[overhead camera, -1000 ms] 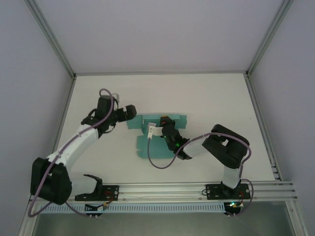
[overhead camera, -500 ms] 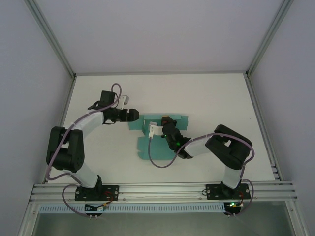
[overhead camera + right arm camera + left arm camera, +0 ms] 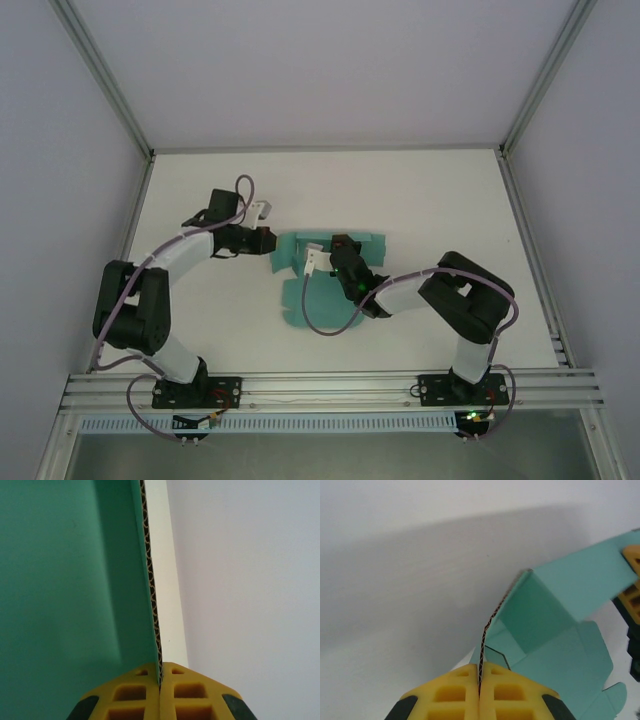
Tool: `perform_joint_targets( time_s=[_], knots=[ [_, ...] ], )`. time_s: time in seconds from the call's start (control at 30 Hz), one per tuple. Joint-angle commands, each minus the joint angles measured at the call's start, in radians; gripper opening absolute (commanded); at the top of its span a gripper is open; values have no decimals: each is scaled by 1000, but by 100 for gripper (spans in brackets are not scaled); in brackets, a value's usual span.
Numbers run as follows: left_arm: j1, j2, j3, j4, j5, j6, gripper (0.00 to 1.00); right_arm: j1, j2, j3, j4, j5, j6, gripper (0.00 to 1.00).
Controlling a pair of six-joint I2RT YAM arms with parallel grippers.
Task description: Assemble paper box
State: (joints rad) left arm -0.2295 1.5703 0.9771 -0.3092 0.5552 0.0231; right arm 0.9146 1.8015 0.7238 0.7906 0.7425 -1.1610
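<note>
The paper box [image 3: 312, 300] is a teal die-cut card sheet lying mid-table, its far part folded up. My left gripper [image 3: 270, 241] is shut on the sheet's left flap. In the left wrist view the yellow fingers [image 3: 451, 695] pinch the corrugated edge of the paper box [image 3: 555, 630], whose panels stand partly raised. My right gripper [image 3: 337, 250] is shut on a raised panel near the sheet's middle. In the right wrist view the paper box [image 3: 65, 580] rises edge-on from between the yellow fingertips [image 3: 187, 692].
The white table [image 3: 440, 200] is walled by a metal frame with corner posts [image 3: 520, 110]. An aluminium rail [image 3: 330, 385] carrying both arm bases runs along the near edge. Purple cables loop beside each arm.
The left arm lowered its gripper and closed it on the sheet's left flap. The right gripper kept hold of its panel; the sheet shifted a little.
</note>
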Motion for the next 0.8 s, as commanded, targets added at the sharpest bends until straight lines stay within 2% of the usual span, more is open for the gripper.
perform_joint_targets(
  time_s=[0.0, 0.17, 0.27, 0.43, 0.57, 0.63, 0.77],
  knots=[
    [-71, -93, -26, 15, 4, 8, 0, 4, -32, 29, -36, -19, 58, 0],
    [-163, -171, -57, 45, -23, -2, 0, 1, -71, 40, -83, -26, 120, 0],
    [-214, -208, -90, 61, -95, 10, 0, -8, -91, 30, -71, -33, 130, 0],
    [-252, -236, -199, 225, -364, -38, 0, -45, -92, 20, -23, -54, 88, 0],
    [-253, -189, -210, 393, -503, -33, 0, -109, -59, 63, 57, -91, 10, 0],
    [-252, -138, -172, 419, -539, -13, 0, -135, -40, 91, 104, -112, -40, 0],
    [-252, 8, -79, 431, -531, -21, 0, -174, 22, 148, 175, -138, -117, 0]
  ],
)
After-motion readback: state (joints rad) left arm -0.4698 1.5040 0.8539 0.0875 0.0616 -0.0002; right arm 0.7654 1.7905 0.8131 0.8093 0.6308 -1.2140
